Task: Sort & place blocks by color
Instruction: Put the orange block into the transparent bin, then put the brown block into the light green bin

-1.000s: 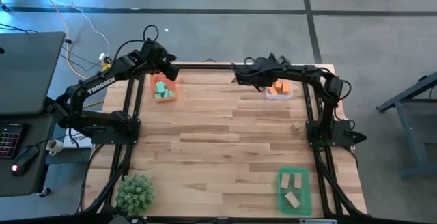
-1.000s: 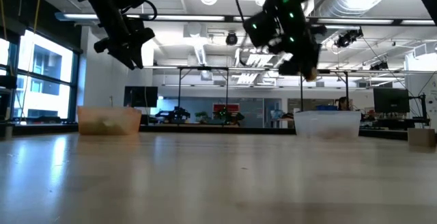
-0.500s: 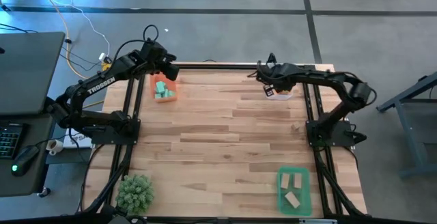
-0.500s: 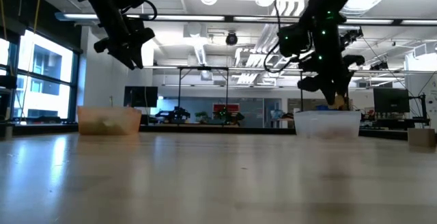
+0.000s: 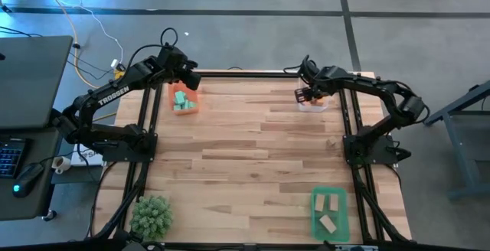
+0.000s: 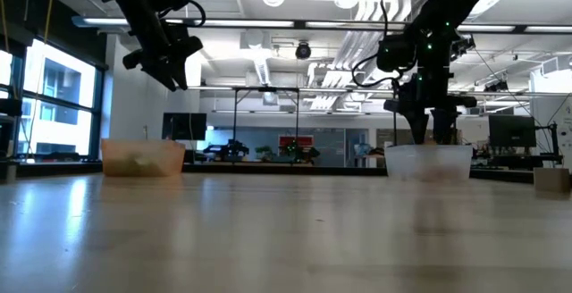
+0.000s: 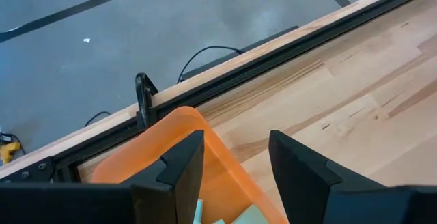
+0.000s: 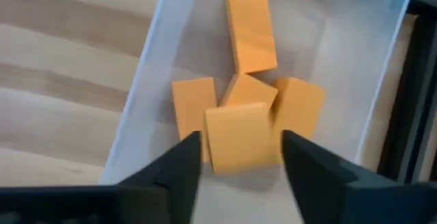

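Right wrist view: the right gripper (image 8: 240, 157) hangs over the clear tray (image 8: 153, 60), and an orange block (image 8: 239, 136) sits between its spread fingers (image 8: 179, 157) with gaps on both sides. I judge it released, though whether it has landed on the other four orange blocks (image 8: 251, 29) or is falling cannot be told. A second ago this gripper was out over the bench, short of the tray, carrying something small and orange; half a second ago it was at the tray's rim. One more orange block is now sorted.

In the high view the right gripper (image 5: 305, 92) stands at the tray by the bench's far right corner and hides most of its contents. The left gripper (image 5: 188, 76) has not moved in that second: it hovers at the far left corner over the orange tray (image 5: 187, 105), fingers apart and empty, teal blocks (image 5: 181, 102) below.

A tan block (image 5: 331, 143) lies loose near the right edge, likely next for the green tray (image 5: 342, 205) in the near right corner, which holds tan blocks (image 5: 328, 223). The low view shows both far trays only as pale shapes.
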You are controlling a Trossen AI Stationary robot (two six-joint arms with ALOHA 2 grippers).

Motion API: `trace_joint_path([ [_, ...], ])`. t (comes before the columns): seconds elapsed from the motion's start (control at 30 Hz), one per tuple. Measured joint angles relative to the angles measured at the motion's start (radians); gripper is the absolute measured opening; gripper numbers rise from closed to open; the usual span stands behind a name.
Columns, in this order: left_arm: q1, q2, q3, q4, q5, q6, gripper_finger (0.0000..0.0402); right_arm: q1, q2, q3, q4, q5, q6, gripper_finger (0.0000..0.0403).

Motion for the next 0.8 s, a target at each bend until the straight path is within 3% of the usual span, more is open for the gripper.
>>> trace_joint_path([
  [0.13, 0.0, 0.0, 0.0, 0.0, 0.003, -0.001, 0.0154, 0.0, 0.0, 0.004, -0.01, -0.042, -0.01, 0.0265],
  [0.23, 0.0, 0.0, 0.0, 0.0, 0.003, 0.0, 0.0154, 0.003, 0.0, 0.03, -0.057, -0.058, 0.03, 0.0291],
  [0.8, 0.0, 0.0, 0.0, 0.0, 0.005, 0.0, 0.0154, 0.287, -0.204, 0.074, -0.386, -0.068, 0.25, 0.0261],
])
